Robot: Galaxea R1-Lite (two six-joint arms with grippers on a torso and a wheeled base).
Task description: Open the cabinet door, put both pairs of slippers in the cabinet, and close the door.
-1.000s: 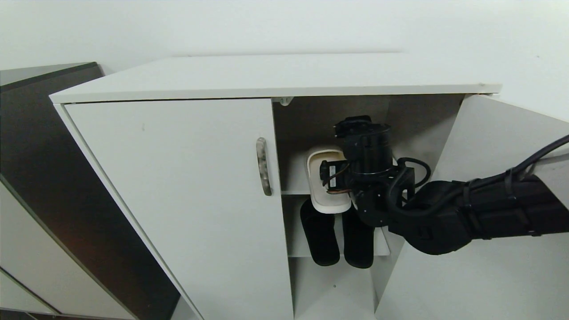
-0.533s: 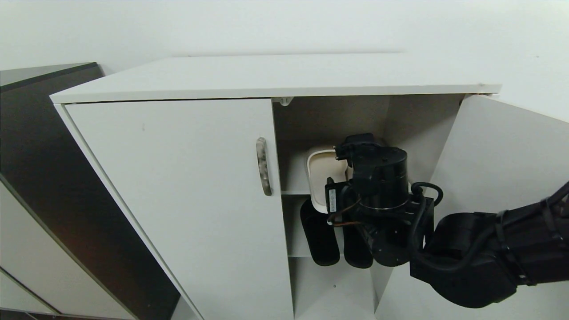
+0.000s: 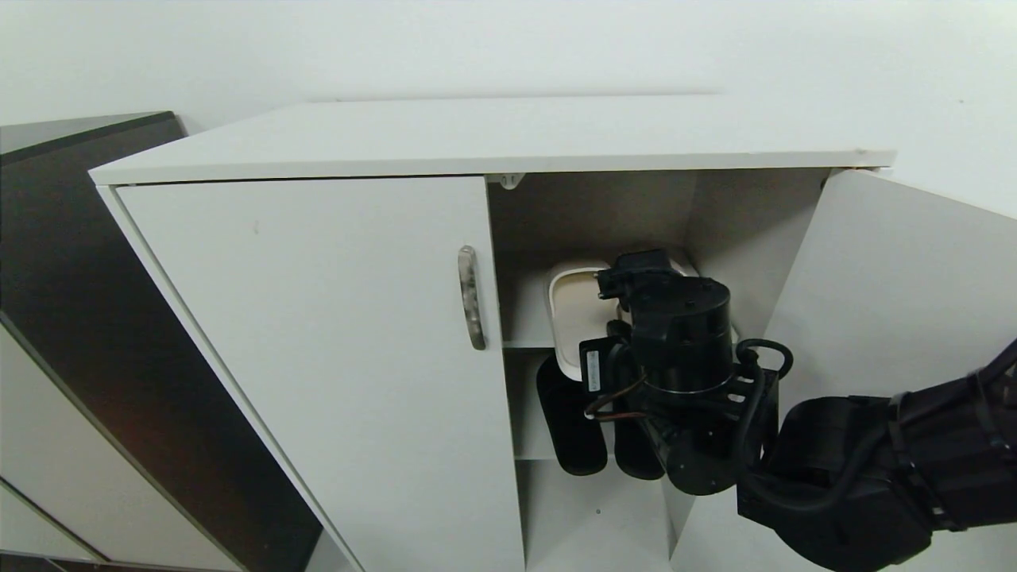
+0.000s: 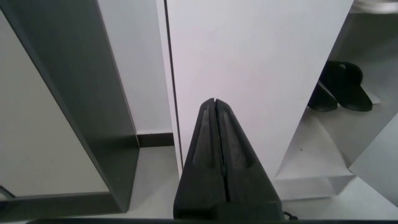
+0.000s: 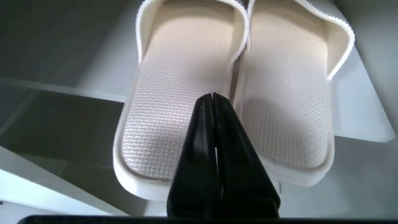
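— Place of the white slippers against the right end effector?
— Side by side on the upper shelf of the cabinet, close beyond the tips, which point at the seam between the pair. Touching or apart: cannot tell.
— Grip?
— Clenched flat, fingers pressed together, nothing between.
— Black slippers?
— One shelf lower, heels jutting out.
— Left end effector?
— Likewise clamped on nothing, low before the closed left door. Right door swung wide.
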